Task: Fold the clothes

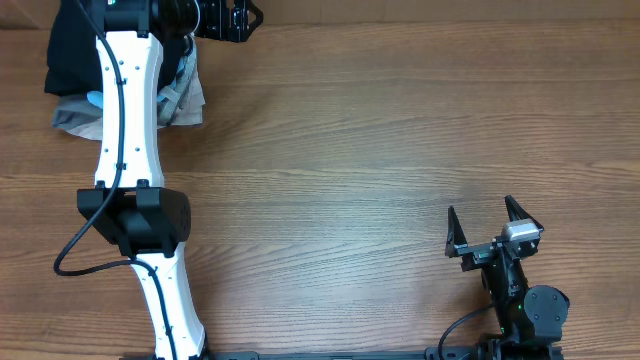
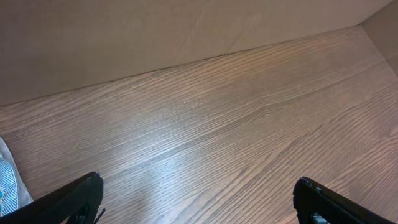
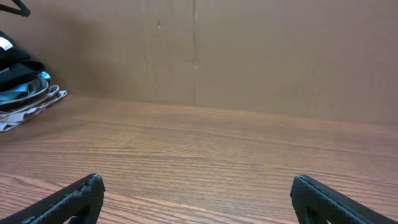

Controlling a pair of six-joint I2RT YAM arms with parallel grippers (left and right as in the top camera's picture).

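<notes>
Table (image 1: 350, 130): flat, matte, brown wood-grain surface.

Clothes (image 1: 68, 55): black soft fabric, crumpled, at the far-left corner. It lies on rumpled grey and light-blue pieces (image 1: 180, 100) and is partly covered by the white left arm (image 1: 125, 110).

Left gripper (image 2: 199, 183): black fingers spread fully apart, nothing held. It is over bare table near the clothes.

Right gripper (image 1: 480, 208): black tapered fingers spread wide, nothing held. It is at the near-right edge, well apart from the clothes.

Panel (image 3: 280, 56): plain brown, smooth, standing behind the table.
</notes>
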